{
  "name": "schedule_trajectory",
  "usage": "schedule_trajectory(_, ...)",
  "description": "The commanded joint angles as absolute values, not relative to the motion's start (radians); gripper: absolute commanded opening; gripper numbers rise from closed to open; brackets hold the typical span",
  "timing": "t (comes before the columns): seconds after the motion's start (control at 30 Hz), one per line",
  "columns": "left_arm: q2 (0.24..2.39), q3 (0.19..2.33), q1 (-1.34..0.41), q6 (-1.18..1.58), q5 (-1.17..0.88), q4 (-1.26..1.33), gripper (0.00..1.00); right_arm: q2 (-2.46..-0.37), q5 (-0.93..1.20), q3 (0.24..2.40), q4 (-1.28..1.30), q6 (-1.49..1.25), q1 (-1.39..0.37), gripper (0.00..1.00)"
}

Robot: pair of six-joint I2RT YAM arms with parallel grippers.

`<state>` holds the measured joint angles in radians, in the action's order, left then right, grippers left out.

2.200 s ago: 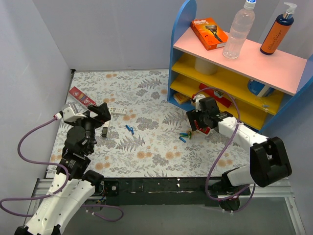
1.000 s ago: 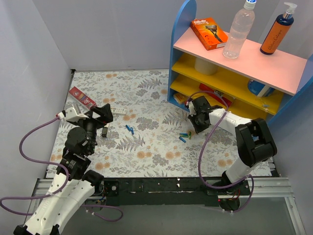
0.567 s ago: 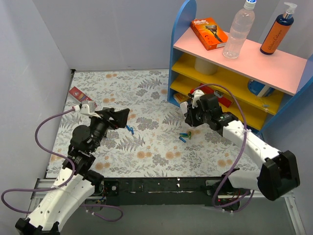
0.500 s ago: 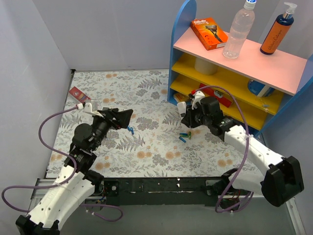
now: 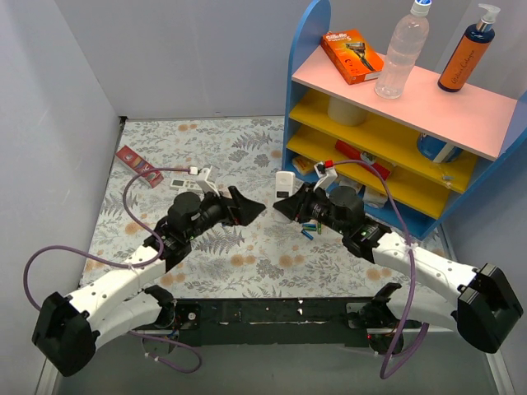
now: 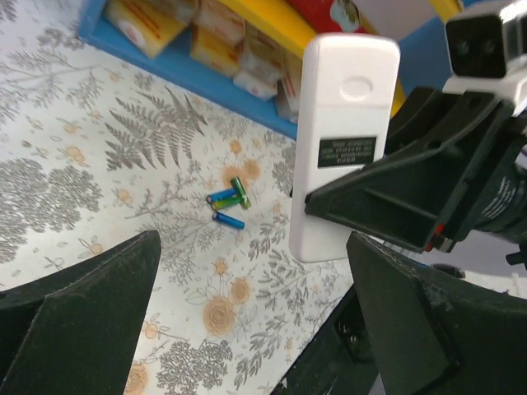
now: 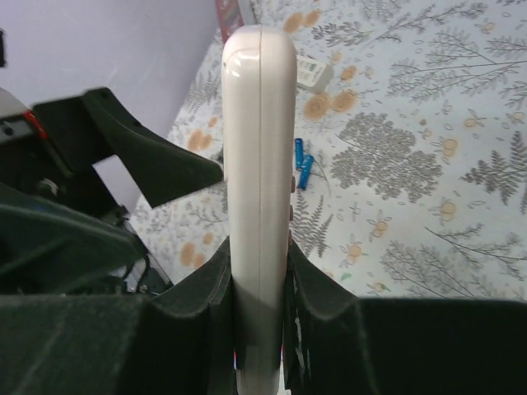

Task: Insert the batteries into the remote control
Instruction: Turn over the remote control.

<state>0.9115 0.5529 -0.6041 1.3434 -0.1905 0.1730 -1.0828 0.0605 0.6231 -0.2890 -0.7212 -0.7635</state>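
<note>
Far left on the floral mat [image 5: 247,263]: red pack [image 5: 138,164], flat. Just right of it, thin white handset [image 5: 185,183], also flat.

Left gripper [image 5: 247,204] released: fingers [image 6: 74,313] spread wide, nothing between. Hangs over mid-mat, points right at the remote [image 6: 342,148].

Two batteries [image 7: 301,173], both blue, side by side on the mat near that gripper. Hidden in the top view.

Mid-scene: remote off the mat, in the air between the two grippers. Plain back with dark label toward the left wrist camera.

Right gripper [image 7: 259,309] clenched on the remote's lower end, one finger [image 7: 206,300] on each broad face. Rest of the remote sticks out past the fingertips.

Right of that, on the mat: battery cluster [image 6: 222,197], two blue and two green, bunched close.

Far right: shelf [image 5: 300,49], blue sides. On its top board: razor box [image 5: 352,56], clear bottle [image 5: 403,49], pump bottle [image 5: 467,56].
</note>
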Motion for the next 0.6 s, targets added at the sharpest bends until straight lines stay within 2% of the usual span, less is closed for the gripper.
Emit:
schedule_trajectory(0.0, 0.946, 0.597, -0.716, 1.313, -0.112, 0.207, 0.98, -1.089, -0.024, 0.583, -0.527, -0.871, -0.801, 0.02)
schedule_trajectory(0.57, 1.045, 0.623, -0.923, 1.246, 0.117, 0.181, 0.98, -1.123, -0.098, 0.554, -0.603, -0.953, -0.903, 0.03)
